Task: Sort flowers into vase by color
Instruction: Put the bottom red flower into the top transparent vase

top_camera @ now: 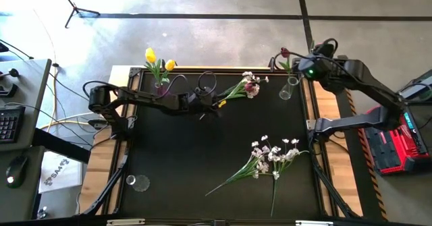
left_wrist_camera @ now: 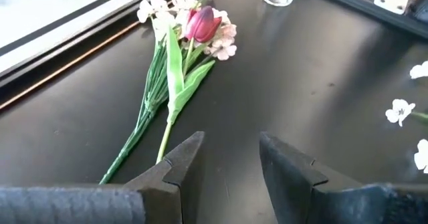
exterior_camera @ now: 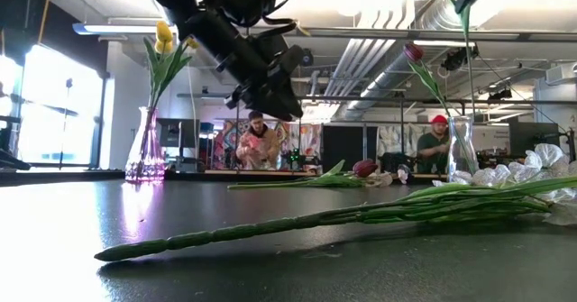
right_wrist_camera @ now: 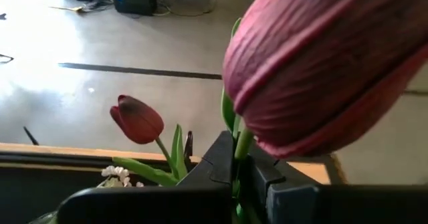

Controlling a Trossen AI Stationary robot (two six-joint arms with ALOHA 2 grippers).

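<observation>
Red tulip fills your right wrist view, its stem pinched in the right gripper above the clear vase at upper right.
You could miss that vase's narrow mouth, which already holds one red tulip. Left gripper hangs released over a tulip-and-blossom bunch; yellow tulips sit in the pink vase; white sprays lie lower centre.

Table top: black, with pale wood edges. Tulips in the pink-tinted vase: yellow. Tulip lying on the table: magenta-red (stem and leaves green). Blossom sprays: white, faintly pink. Clear vase: colourless. Arms: dark.
</observation>
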